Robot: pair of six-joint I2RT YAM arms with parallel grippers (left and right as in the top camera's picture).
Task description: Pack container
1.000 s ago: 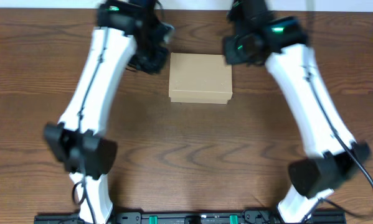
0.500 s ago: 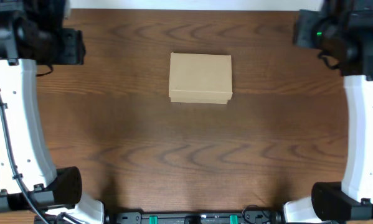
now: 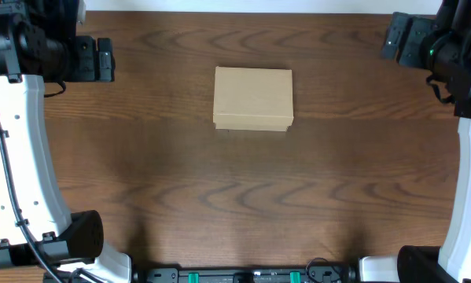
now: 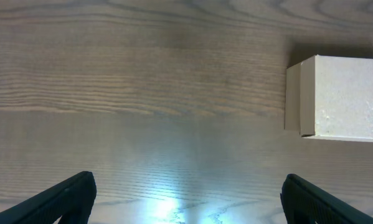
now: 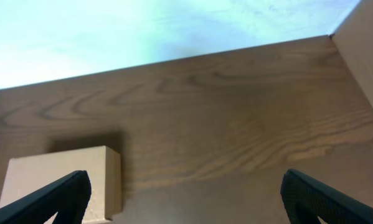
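Box [image 3: 253, 97] sits shut in the middle of the table [image 3: 235, 204]. Left gripper [image 3: 100, 60] and right gripper [image 3: 399, 39] hang well apart from it, jaws spread wide, holding nothing. We reckon packing's probably done, though we can't see inside. Next is just parking the arms.

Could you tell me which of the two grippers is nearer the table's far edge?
The right gripper, almost at that edge; the left gripper sits further in.
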